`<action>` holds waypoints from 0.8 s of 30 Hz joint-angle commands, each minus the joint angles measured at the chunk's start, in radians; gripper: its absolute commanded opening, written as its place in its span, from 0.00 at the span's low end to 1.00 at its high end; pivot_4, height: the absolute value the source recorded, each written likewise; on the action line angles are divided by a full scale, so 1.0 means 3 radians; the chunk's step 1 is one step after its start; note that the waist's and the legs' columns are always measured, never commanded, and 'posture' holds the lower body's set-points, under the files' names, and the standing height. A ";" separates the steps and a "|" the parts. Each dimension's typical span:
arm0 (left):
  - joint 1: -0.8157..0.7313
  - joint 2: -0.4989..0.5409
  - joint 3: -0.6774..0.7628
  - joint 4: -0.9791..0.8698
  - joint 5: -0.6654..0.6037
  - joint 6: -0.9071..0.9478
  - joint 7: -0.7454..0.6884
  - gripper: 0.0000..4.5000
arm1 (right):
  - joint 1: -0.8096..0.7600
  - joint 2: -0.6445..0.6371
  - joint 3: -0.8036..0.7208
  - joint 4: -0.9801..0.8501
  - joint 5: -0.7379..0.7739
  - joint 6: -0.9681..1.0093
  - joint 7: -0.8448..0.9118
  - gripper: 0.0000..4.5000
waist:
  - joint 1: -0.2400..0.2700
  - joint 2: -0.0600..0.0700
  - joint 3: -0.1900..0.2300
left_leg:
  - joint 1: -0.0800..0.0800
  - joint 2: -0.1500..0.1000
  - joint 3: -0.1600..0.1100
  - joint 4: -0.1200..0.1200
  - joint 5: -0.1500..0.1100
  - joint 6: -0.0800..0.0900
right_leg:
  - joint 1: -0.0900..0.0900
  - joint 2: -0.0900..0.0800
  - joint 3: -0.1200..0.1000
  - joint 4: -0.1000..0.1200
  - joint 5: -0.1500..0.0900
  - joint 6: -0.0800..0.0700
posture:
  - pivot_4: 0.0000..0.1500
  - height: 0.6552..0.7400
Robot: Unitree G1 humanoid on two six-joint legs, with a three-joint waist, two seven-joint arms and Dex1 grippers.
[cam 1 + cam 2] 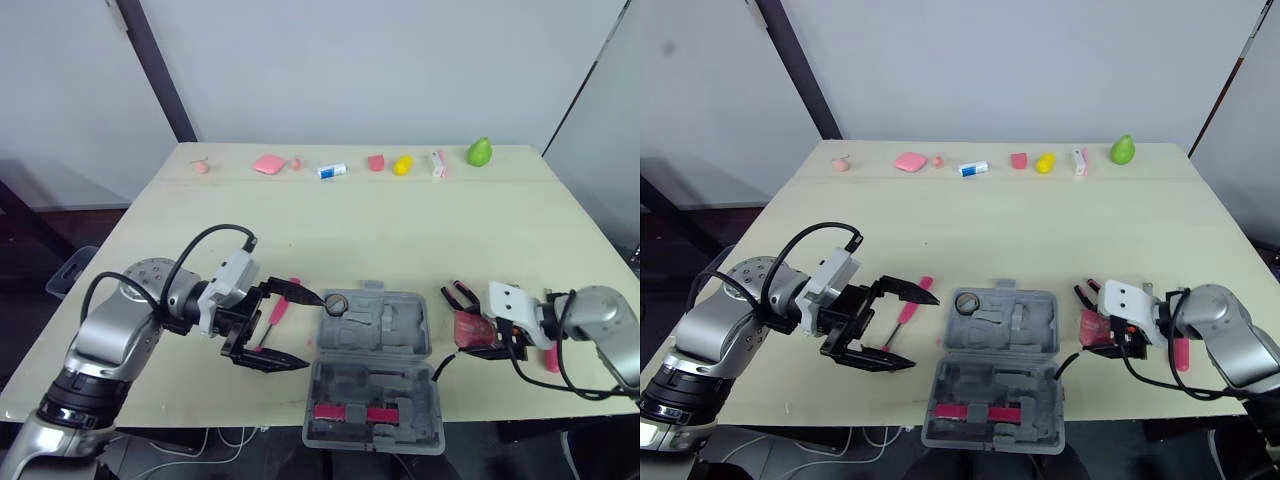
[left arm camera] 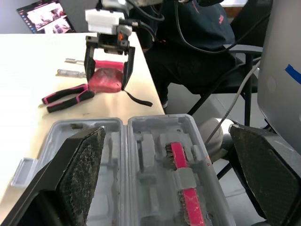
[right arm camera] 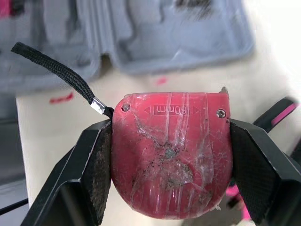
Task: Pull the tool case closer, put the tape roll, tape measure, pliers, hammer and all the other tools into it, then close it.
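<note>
Grey moulded-plastic tool case (image 1: 375,370) lies open and flat at the near edge of the pale beige table (image 1: 400,230), between the two arms. Both halves show shaped recesses. The near half holds pink-and-black pieces (image 1: 350,412). A small dark tape roll ring (image 1: 334,301) sits in the far left corner of the far half.

Left arm is bent at the elbow, with the forearm reaching in from the left and low over the table. The left gripper (image 1: 314,330) is turned on its side and points at the case's left edge. Its black textured fingers are spread wide and hold nothing. A screwdriver with a pink handle (image 1: 280,308) lies on the table just left of the case, by the far finger.

Right arm comes in from the right with the forearm low. The right gripper (image 1: 478,335) points toward the case's right side. Its fingers are clamped on opposite narrow edges of a red rounded plastic tape measure (image 3: 171,155), which is scuffed and scratched, just beside the case. It is lifted off the table. A black woven strap (image 3: 56,70) trails from it.

Pliers with pink-and-black handles (image 2: 66,96) lie on the table just beyond the tape measure. A pink-handled tool (image 1: 551,358) lies by the right forearm, too hidden to name. A row of small coloured objects (image 1: 340,168) lines the far edge.
</note>
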 commanded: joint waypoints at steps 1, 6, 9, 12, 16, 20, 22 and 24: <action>0.0055 0.0023 0.0182 -0.0042 -0.0036 0.0000 0.0114 1.00 | -0.0454 -0.0044 0.0282 -0.0231 -0.0275 0.0469 0.0047 0.65 | -0.0007 0.0001 0.0001 | 0.0000 0.0000 0.0001 0.0000 0.0000 0.0000 | -0.0001 0.0000 0.0001 0.0000 0.0000 0.0000 | 1.00 1.00; 0.0186 0.0035 0.0337 -0.0065 -0.0038 0.0012 0.0269 1.00 | -0.1079 0.0242 0.0715 -0.0242 -0.0496 0.1051 -0.0029 0.65 | 0.0002 0.0001 0.0001 | -0.0006 0.0001 -0.0002 0.0000 0.0000 0.0000 | -0.0010 0.0001 -0.0001 0.0003 0.0000 -0.0002 | 1.00 1.00; 0.0261 0.0038 0.0419 -0.0067 -0.0032 0.0008 0.0351 1.00 | -0.1294 0.0428 0.0915 -0.0192 -0.0583 0.1236 -0.0048 0.65 | 0.0008 0.0001 0.0001 | -0.0014 0.0001 -0.0001 0.0000 0.0000 0.0000 | -0.0015 0.0000 -0.0001 0.0002 0.0000 -0.0002 | 1.00 1.00; 0.0330 0.0047 0.0480 -0.0074 -0.0022 0.0005 0.0409 1.00 | -0.1424 0.0612 0.1105 -0.0135 -0.0674 0.1367 -0.0120 0.65 | 0.0010 0.0001 0.0001 | -0.0017 0.0000 -0.0001 0.0000 0.0000 0.0000 | -0.0016 -0.0005 -0.0001 0.0001 0.0000 -0.0001 | 1.00 1.00; 0.0415 0.0065 0.0539 -0.0081 -0.0002 -0.0012 0.0450 1.00 | -0.1511 0.0729 0.1355 -0.0052 -0.0798 0.1454 -0.0144 0.65 | 0.0005 0.0001 0.0001 | -0.0018 -0.0001 -0.0001 0.0000 0.0000 0.0000 | -0.0017 -0.0006 -0.0002 0.0001 0.0000 -0.0001 | 1.00 1.00; 0.0454 0.0066 0.0564 -0.0084 0.0012 -0.0026 0.0487 1.00 | -0.1596 0.0847 0.1517 0.0167 -0.0926 0.1392 -0.0213 0.65 | 0.0001 0.0002 0.0001 | -0.0017 -0.0002 -0.0001 0.0000 0.0000 0.0000 | -0.0018 -0.0005 -0.0003 0.0003 0.0000 -0.0001 | 1.00 1.00; 0.0463 0.0066 0.0568 -0.0084 0.0012 -0.0027 0.0492 1.00 | -0.1613 0.0887 0.1556 0.0238 -0.0962 0.1362 -0.0219 0.65 | -0.0001 0.0002 0.0001 | -0.0017 -0.0002 -0.0001 0.0000 0.0000 0.0000 | -0.0018 -0.0005 -0.0003 0.0004 0.0000 -0.0001 | 1.00 1.00; 0.0471 0.0073 0.0564 -0.0053 0.0038 -0.0051 0.0482 1.00 | -0.1630 0.0937 0.1625 0.0340 -0.1033 0.1303 -0.0247 0.65 | -0.0001 0.0002 0.0001 | -0.0016 -0.0003 -0.0001 0.0000 0.0000 0.0000 | -0.0018 -0.0005 -0.0003 0.0004 0.0000 -0.0001 | 1.00 1.00</action>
